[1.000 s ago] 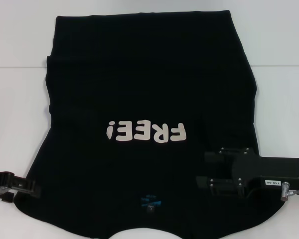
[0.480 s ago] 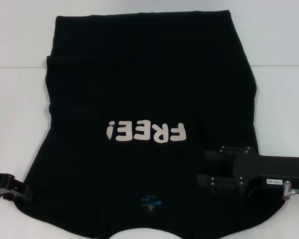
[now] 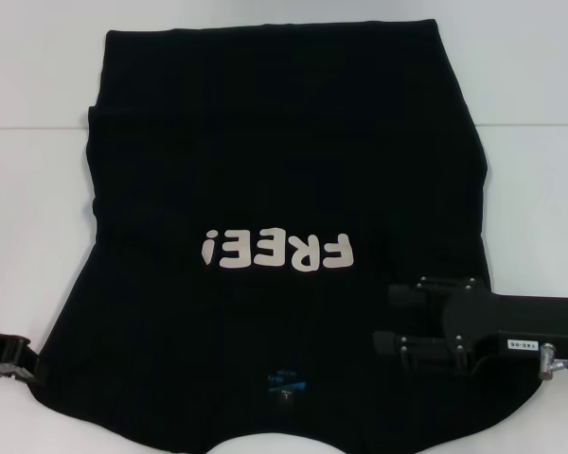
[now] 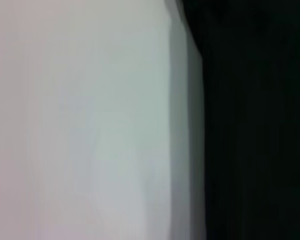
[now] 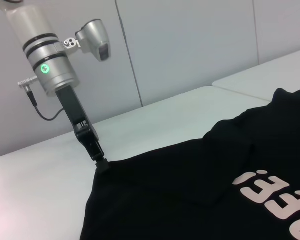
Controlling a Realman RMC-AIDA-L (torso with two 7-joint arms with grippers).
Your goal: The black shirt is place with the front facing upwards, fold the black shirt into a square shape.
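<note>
1. I see the black shirt (image 3: 284,189) spread flat on the white surface (image 3: 38,218), lettering up.
2. My left end effector (image 5: 101,162) is closing on its near-left edge.
3. My right end effector (image 3: 390,322) hovers over its near-right part, fingers apart.

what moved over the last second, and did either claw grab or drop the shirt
The left claw slid back toward the table's left edge, still at the black shirt's near-left corner; that corner has stayed where it was. The right claw barely moved, still over the shirt's near-right part. The left claw is closing on the shirt's near-left edge but has not grabbed it yet; no release shows. The shirt otherwise lies flat, unfolded.
</note>
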